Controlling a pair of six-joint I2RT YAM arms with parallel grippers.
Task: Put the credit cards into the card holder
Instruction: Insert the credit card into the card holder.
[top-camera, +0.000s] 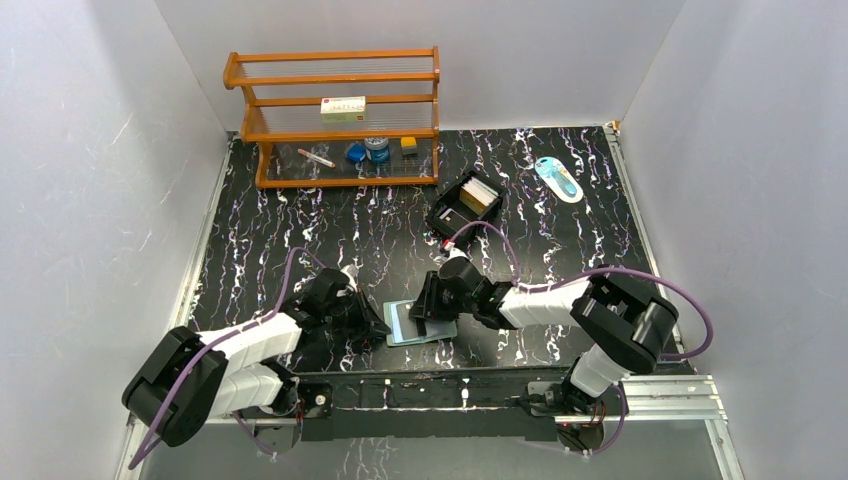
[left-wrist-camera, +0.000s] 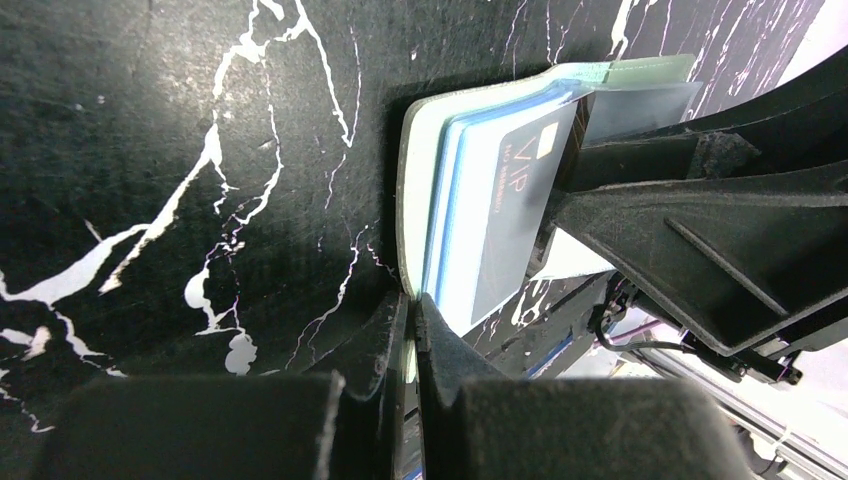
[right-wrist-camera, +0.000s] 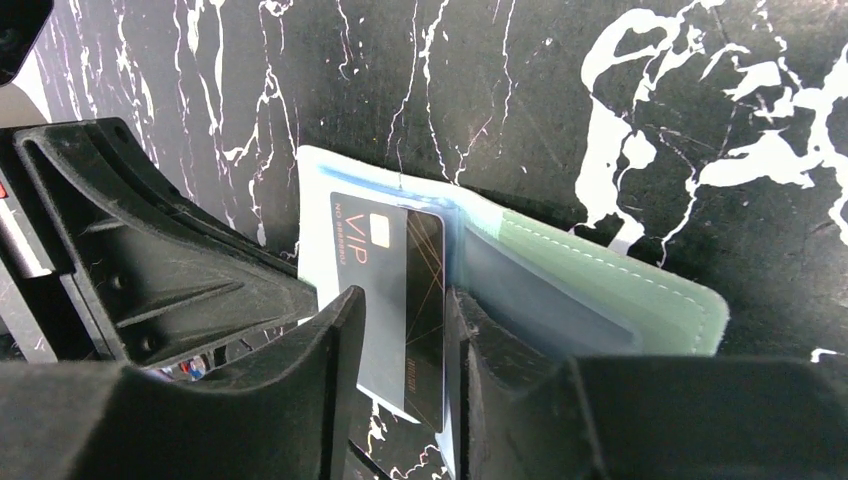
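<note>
The teal card holder (top-camera: 437, 331) lies open on the black marbled table near the front edge. My left gripper (left-wrist-camera: 412, 305) is shut on its left edge (left-wrist-camera: 425, 170), pinching the thin cover. A dark credit card (right-wrist-camera: 395, 290) marked VIP sits partly inside a pale blue pocket of the card holder (right-wrist-camera: 600, 290), with its right end sticking out. My right gripper (right-wrist-camera: 405, 300) is open, one finger over that card and the other at its right edge, with a gap on the left side. In the top view, the left gripper (top-camera: 378, 325) is at the holder's left edge and the right gripper (top-camera: 428, 318) is over its middle.
A black compartmented box (top-camera: 466, 203) with more cards stands behind the right arm. A wooden shelf (top-camera: 340, 115) with a small box, a marker and small items is at the back left. A blue-white oval object (top-camera: 558, 178) lies back right. White walls enclose the table.
</note>
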